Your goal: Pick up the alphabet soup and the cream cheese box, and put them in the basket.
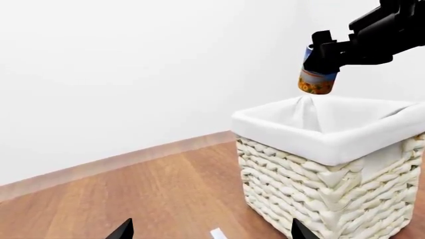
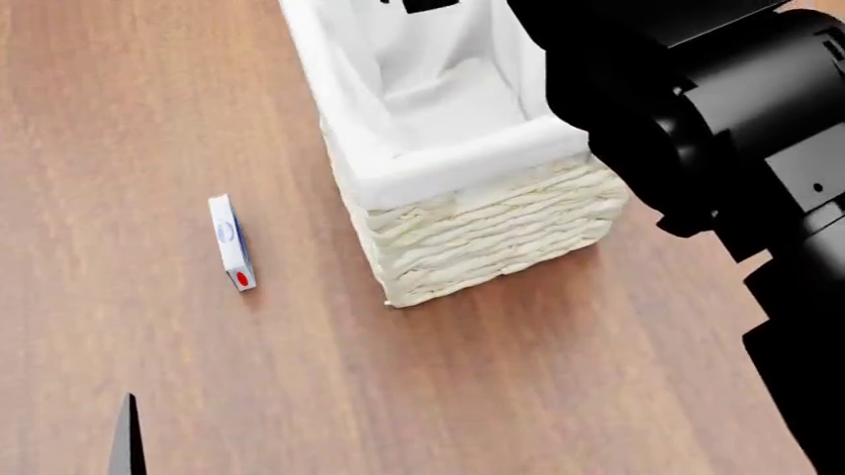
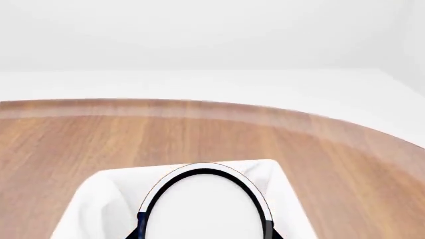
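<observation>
The right gripper [image 1: 323, 56] is clamped on the small blue-labelled alphabet soup can [image 1: 316, 79], hanging just above the open mouth of the tall cream wicker basket [image 1: 332, 174], apart from its white cloth-lined rim. The thin flat white cream cheese box [image 2: 232, 241] lies on the bare wooden floor [image 2: 158, 119] left of the basket, well apart from it. Only the left gripper's fingertips [image 1: 123, 230] show, seemingly spread apart.

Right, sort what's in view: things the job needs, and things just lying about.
Needed:
- soup can, held by the right hand above the basket
- basket
- cream cheese box, on the floor beside the basket
- left hand, empty

Lying about:
- nothing else in view
</observation>
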{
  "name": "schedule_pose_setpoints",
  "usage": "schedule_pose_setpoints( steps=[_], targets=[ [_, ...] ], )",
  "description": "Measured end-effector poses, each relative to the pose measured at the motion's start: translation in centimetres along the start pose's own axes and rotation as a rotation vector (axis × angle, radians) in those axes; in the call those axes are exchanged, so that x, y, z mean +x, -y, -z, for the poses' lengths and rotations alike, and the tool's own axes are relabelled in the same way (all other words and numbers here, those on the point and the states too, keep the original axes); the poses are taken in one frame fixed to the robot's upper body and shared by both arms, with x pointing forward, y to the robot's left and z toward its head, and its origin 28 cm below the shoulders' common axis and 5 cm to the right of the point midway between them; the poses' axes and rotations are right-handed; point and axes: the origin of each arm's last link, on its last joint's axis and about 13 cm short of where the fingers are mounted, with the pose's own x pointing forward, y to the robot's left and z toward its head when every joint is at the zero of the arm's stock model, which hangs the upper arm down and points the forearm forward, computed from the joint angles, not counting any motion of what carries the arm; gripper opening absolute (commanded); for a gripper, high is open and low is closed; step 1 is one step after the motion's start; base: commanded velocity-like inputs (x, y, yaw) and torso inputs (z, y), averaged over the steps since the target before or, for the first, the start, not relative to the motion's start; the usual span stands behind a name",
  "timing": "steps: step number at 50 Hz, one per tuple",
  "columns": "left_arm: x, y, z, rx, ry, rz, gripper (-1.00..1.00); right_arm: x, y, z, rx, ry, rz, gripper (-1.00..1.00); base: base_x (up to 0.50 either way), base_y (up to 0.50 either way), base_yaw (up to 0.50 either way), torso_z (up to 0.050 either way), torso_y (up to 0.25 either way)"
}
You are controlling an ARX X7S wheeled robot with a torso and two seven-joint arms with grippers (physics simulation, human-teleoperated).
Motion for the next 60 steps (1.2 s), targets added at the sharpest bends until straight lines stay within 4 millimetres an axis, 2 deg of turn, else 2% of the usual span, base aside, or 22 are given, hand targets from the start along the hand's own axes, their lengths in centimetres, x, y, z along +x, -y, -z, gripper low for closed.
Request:
schedule_pose_setpoints(
  steps=[60],
  targets=[
    [-0.1,0.2,0.0,-0.005,-0.002,0.006,1.00,0.3,-0.5,4.3,-0.037,-0.081,-0.014,-1.00,0.00,0.00,0.00,0.000,0.001]
  ],
)
